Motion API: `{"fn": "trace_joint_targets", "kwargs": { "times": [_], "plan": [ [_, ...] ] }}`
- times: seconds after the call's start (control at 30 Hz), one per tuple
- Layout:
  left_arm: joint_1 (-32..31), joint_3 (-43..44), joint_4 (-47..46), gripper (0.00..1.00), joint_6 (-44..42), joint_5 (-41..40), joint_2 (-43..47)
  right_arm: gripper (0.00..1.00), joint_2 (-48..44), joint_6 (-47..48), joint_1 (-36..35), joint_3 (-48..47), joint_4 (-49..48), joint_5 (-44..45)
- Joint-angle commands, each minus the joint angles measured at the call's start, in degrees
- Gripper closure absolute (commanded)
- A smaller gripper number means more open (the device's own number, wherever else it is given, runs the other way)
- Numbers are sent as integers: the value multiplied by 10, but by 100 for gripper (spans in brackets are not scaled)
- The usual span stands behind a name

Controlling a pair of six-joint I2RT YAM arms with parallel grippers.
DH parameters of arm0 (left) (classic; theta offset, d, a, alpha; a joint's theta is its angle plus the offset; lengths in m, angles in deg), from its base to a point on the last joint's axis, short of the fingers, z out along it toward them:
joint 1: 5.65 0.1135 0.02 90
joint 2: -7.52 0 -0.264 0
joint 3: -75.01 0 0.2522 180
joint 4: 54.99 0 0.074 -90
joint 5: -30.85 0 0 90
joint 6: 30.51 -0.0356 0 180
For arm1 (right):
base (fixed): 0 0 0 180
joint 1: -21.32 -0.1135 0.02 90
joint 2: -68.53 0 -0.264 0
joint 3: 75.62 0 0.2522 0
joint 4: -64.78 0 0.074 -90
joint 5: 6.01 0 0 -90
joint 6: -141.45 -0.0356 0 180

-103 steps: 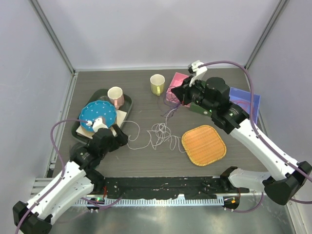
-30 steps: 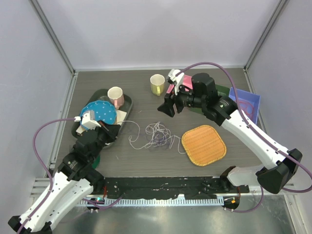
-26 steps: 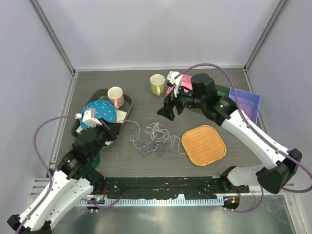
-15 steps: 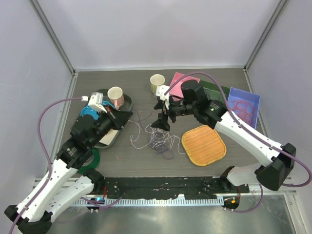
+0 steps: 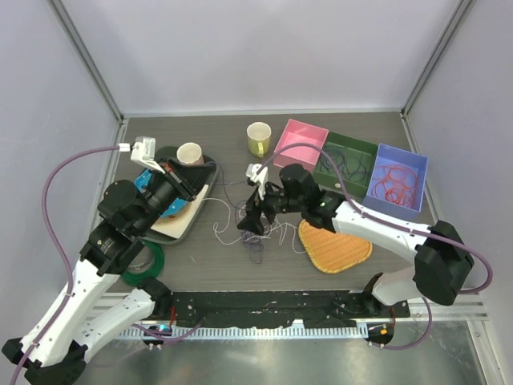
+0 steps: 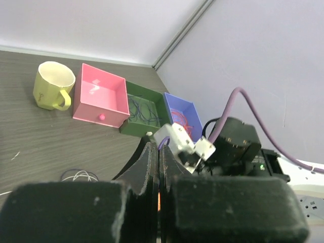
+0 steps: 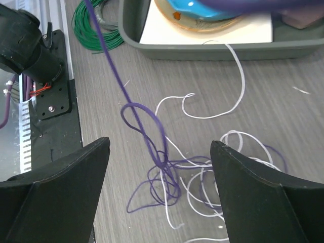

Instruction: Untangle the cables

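Left pincer is clamped shut, seemingly on the thin purple cable running taut up to it. We reckon that's to draw it out of the tangle of thin white and purple cables on the grey-brown surface. Right pincer gapes wide just above that tangle, no contact visible.

Under the black right gripper, the cables are purple and white on a grey-brown wood-grained bench. Ahead of it: dark green coil, grey-green tray, blue plate. Behind it: orange woven mat, pink box, green box, and blue box holding red ones.
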Motion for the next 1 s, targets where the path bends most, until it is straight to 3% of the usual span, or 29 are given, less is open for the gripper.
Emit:
{"fn": "trace_joint_targets", "kwargs": {
  "times": [0.0,0.23,0.33,0.37,0.43,0.47,0.5,0.53,0.57,0.6,0.67,0.87,0.97],
  "plan": [
    [3,12,-23,100,-13,19,-5,14,1,-33,-44,52,-181,63],
    [3,7,-15,100,-14,7,-4,21,45,-75,-75,99,-302,137],
    [3,4,-12,100,-13,8,7,34,55,-83,-77,113,-331,162],
    [3,-6,-19,100,-10,8,10,55,53,-87,-78,117,-339,168],
    [3,-18,-26,100,-6,5,22,79,39,-94,-78,123,-357,173],
    [3,-28,-26,100,-6,1,24,99,32,-98,-78,123,-359,176],
    [3,-35,-26,99,-5,0,31,99,24,-101,-78,123,-359,192],
    [3,-44,-25,95,-1,0,36,99,2,-105,-78,124,-361,202],
    [3,-66,-25,85,2,12,41,99,-9,-108,-78,124,-360,209],
    [3,-80,-33,43,6,29,46,99,-25,-110,-78,120,-352,228],
    [3,-130,-43,2,9,68,66,99,-69,-103,-78,98,-288,258],
    [3,-260,-121,0,32,149,89,99,-115,-119,-78,-75,-64,443],
    [3,-301,-182,0,45,205,66,99,-124,-108,-78,-142,-27,498]
  ]
}}
